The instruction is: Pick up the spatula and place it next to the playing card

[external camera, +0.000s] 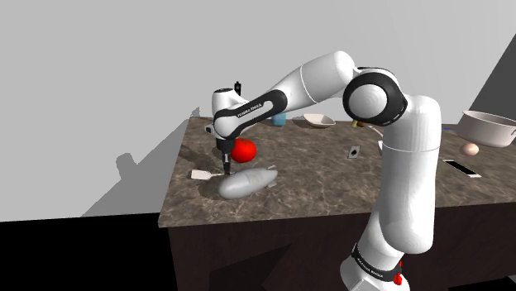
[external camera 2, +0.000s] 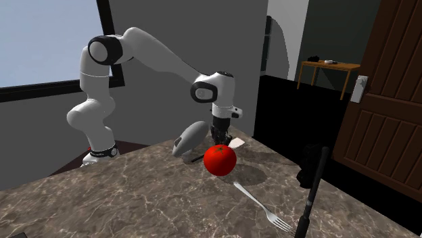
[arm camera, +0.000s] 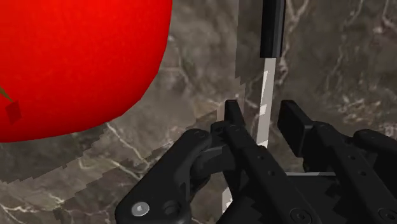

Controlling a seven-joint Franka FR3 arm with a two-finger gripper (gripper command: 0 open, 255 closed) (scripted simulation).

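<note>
The spatula has a black handle (arm camera: 273, 28) and a thin silvery shank, and it lies flat on the dark marble counter. My gripper (arm camera: 262, 114) is lowered over it with a finger on either side of the shank. The fingers stand apart and a gap shows on both sides. In the shoulder view the gripper (external camera: 225, 167) reaches down to the counter near its left end, and the spatula's pale blade (external camera: 201, 174) lies just to its left. The playing card (external camera: 353, 151) rests flat farther right, near the counter's middle. The second exterior view has the gripper (external camera 2: 220, 137) behind a tomato, beside the blade (external camera 2: 237, 143).
A red tomato (external camera: 243, 150) sits right beside the gripper. A grey oblong object (external camera: 246, 183) lies just in front of it. A fork (external camera 2: 260, 201) and a black upright object (external camera 2: 313, 189) stand farther along. A bowl (external camera: 318, 121), a blue cup (external camera: 279, 119), a large pot (external camera: 492, 128) and an egg (external camera: 470, 149) sit at the back right.
</note>
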